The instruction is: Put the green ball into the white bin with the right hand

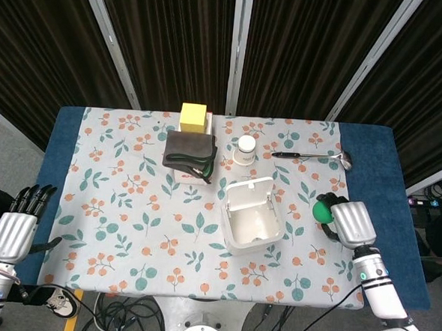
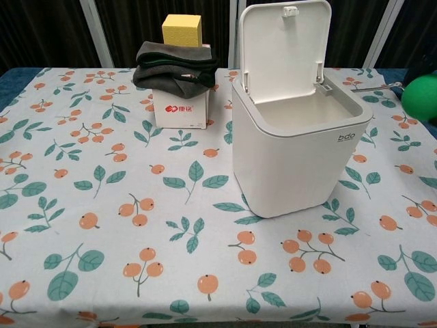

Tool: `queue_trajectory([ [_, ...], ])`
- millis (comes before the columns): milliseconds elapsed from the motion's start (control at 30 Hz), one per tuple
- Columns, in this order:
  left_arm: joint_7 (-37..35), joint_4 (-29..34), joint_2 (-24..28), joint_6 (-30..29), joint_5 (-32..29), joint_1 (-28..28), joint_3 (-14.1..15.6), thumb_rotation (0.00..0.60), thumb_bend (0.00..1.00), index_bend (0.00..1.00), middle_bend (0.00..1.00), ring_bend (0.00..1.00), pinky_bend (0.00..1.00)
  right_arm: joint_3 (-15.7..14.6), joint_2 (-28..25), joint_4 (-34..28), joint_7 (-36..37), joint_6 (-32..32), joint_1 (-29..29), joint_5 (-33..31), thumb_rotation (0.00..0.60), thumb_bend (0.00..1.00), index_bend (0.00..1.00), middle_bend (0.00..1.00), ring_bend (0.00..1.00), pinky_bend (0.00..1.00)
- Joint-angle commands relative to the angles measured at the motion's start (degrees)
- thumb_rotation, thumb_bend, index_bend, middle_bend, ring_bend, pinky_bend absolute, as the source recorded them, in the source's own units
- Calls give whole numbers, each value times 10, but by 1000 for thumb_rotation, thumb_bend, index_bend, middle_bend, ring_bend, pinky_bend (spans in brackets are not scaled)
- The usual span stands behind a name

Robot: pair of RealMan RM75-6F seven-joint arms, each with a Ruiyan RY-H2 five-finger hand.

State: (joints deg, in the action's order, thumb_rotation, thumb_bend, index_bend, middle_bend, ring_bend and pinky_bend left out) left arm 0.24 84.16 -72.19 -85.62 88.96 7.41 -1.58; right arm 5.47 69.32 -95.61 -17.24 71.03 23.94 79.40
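Observation:
The green ball is held in my right hand, lifted off the table to the right of the white bin. In the chest view the green ball shows at the right edge, about level with the rim of the white bin, and dark fingers are barely visible around it. The bin's lid stands open and its inside looks empty. My left hand hangs open off the table's left edge, holding nothing.
A folded dark cloth lies on a white box, with a yellow block behind it. A small white jar and a metal ladle lie behind the bin. The floral tablecloth covers the table.

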Motion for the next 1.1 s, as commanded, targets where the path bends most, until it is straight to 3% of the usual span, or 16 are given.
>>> queue_trajectory([
  [33, 1, 0, -1, 0, 0, 0, 0, 600, 0, 65, 76, 0, 71, -10, -58, -59, 46, 70, -32, 83, 600, 321, 649, 534, 536, 710],
  [233, 0, 1, -2, -5, 4, -2, 2, 600, 0, 65, 76, 0, 71, -16, -68, -89, 105, 80, -18, 166, 600, 289, 649, 534, 535, 710],
  [400, -3, 1, 1, -4, 3, -4, 4, 600, 0, 65, 76, 0, 71, -3, -31, -83, 109, 61, 13, 194, 600, 249, 636, 533, 533, 710],
  [533, -7, -2, 1, -2, 2, -4, 4, 600, 0, 65, 76, 0, 72, 4, -8, -76, 100, 34, 33, 191, 600, 170, 520, 523, 517, 675],
  [667, -11, -7, -2, 0, -1, -4, 4, 600, 0, 65, 76, 0, 72, 10, 1, -76, 93, 5, 50, 177, 600, 34, 322, 398, 327, 489],
  [800, -17, -12, -3, 0, -3, -5, 4, 600, 0, 65, 76, 0, 72, 10, 2, -74, 100, -14, 60, 166, 600, 0, 198, 276, 166, 336],
  [1100, -21, -15, -5, -3, -2, -6, 4, 600, 0, 65, 76, 0, 72, -1, -14, -60, 127, 57, 23, 186, 600, 0, 175, 228, 120, 269],
])
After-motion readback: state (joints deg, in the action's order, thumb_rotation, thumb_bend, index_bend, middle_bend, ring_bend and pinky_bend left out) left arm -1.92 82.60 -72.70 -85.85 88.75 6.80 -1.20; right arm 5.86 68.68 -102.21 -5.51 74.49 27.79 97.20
